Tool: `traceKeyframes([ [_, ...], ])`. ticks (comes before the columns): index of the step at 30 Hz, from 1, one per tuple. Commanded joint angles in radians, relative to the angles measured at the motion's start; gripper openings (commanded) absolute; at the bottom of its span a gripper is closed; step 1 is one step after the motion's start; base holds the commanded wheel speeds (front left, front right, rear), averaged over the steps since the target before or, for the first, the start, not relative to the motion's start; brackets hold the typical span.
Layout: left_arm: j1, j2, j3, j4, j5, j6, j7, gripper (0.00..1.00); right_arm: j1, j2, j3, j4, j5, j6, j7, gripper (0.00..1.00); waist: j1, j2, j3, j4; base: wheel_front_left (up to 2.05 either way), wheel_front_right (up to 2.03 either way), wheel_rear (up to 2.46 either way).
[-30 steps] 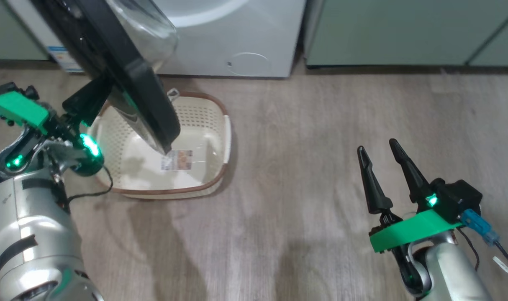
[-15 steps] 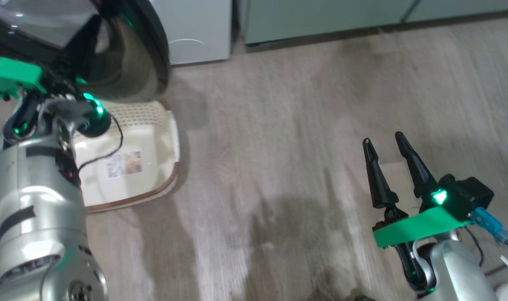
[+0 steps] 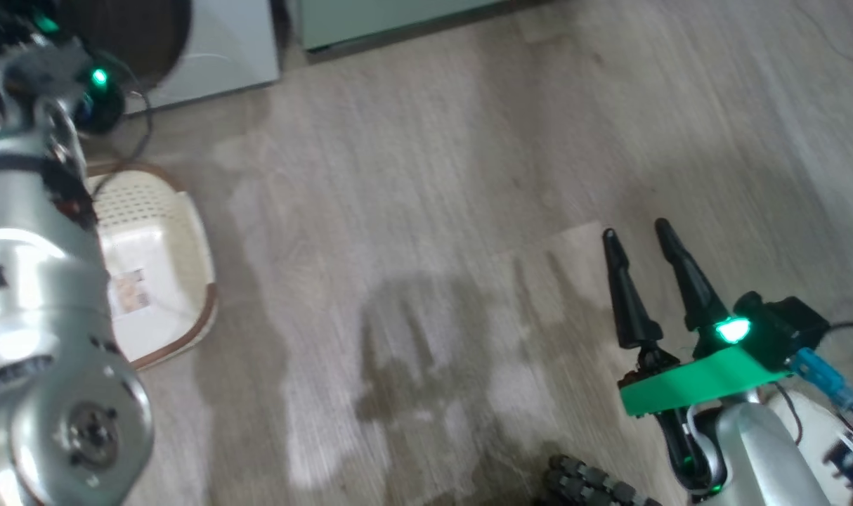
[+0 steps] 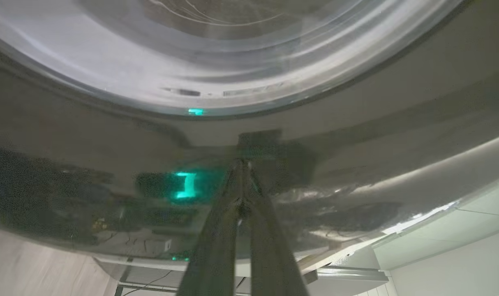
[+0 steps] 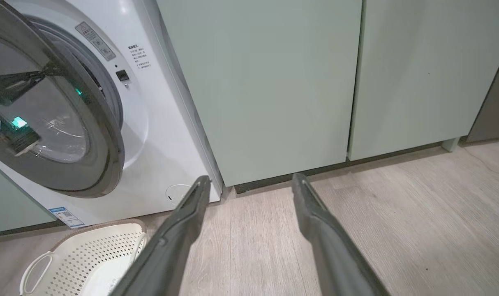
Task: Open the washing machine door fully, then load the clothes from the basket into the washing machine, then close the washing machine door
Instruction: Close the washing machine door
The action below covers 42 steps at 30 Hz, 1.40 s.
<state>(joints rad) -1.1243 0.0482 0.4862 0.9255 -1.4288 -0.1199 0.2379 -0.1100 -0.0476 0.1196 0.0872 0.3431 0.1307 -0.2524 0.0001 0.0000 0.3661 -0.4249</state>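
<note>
At far left, the left gripper [image 4: 242, 164] has its two fingers pressed together with nothing between them. The joined tips sit on the door [image 4: 377, 135], on its glossy black rim just beside the glass bowl [image 4: 216, 49]. Whether they press or merely touch, I cannot tell.

Seen from the right wrist, the door stands ajar. Its right edge is apart from the washer [image 5: 159, 135], and a strip of grey gasket [image 5: 112, 92] shows in the gap, so the hinge is probably on the left. Below, the basket [image 3: 145, 204] lies on the floor [image 3: 426, 176] just in front of the washer. The part of its bottom that I can see is bare but for a sticker [image 3: 131, 292], so loading looks done and closing the door is the step in hand.

That move turns on one relation: the door lies straight ahead of the left fingertips, along the fingers' own line, with the washer's opening beyond it. A push along that line should swing it home. On so slick a rim the closed tips may slide, and the latch probably wants a firm last press.

Further right come the pale green cabinets [image 5: 274, 82], then the right gripper [image 5: 251, 179], jaws spread and empty. It hovers over the floor, pointing at the cabinets, well apart from the door. The left arm is plainly the nearer.
</note>
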Motion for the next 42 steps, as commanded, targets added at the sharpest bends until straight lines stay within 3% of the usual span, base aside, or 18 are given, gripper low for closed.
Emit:
traceKeyframes([
  [1, -0.057, 0.047, 0.002, -0.010, 0.021, -0.004, -0.030, 0.00, 0.005, -0.003, 0.027, -0.035, 0.009, 0.000, -0.009, 1.00, -0.0001, 0.0000, 0.021, -0.037, 0.00, 0.00, 0.00],
  [10, -0.145, 0.073, -0.015, 0.096, 0.054, -0.008, -0.106, 0.00, 0.011, -0.003, 0.029, -0.032, 0.024, 0.000, -0.009, 1.00, -0.0001, 0.0000, 0.020, -0.070, 0.00, 0.00, 0.00],
  [22, -0.044, 0.028, -0.075, 0.065, 0.045, -0.010, -0.023, 0.00, 0.005, -0.003, -0.021, -0.027, -0.006, 0.000, -0.009, 1.00, -0.0001, 0.0000, -0.045, 0.024, 0.00, 0.00, 0.00],
  [28, 0.133, 0.006, -0.217, -0.005, 0.079, -0.011, 0.081, 0.00, 0.014, -0.003, -0.059, -0.010, -0.035, 0.000, -0.009, 1.00, -0.0001, 0.0000, -0.128, 0.118, 0.00, 0.00, 0.00],
  [33, 0.332, 0.003, -0.427, -0.161, 0.197, -0.011, 0.073, 0.00, 0.027, -0.003, -0.066, 0.008, -0.051, 0.000, -0.009, 1.00, -0.0001, 0.0000, -0.208, 0.191, 0.00, 0.00, 0.00],
  [37, 0.504, 0.075, -0.648, -0.315, 0.388, -0.011, -0.046, 0.00, 0.039, -0.003, -0.073, 0.019, -0.063, 0.000, -0.009, 1.00, -0.0001, 0.0000, -0.270, 0.246, 0.00, 0.00, 0.00],
  [42, 0.640, 0.175, -0.809, -0.399, 0.545, -0.011, -0.265, 0.00, 0.064, -0.003, -0.082, 0.030, -0.082, 0.000, -0.009, 1.00, -0.0001, 0.0000, -0.341, 0.315, 0.00, 0.00, 0.00],
])
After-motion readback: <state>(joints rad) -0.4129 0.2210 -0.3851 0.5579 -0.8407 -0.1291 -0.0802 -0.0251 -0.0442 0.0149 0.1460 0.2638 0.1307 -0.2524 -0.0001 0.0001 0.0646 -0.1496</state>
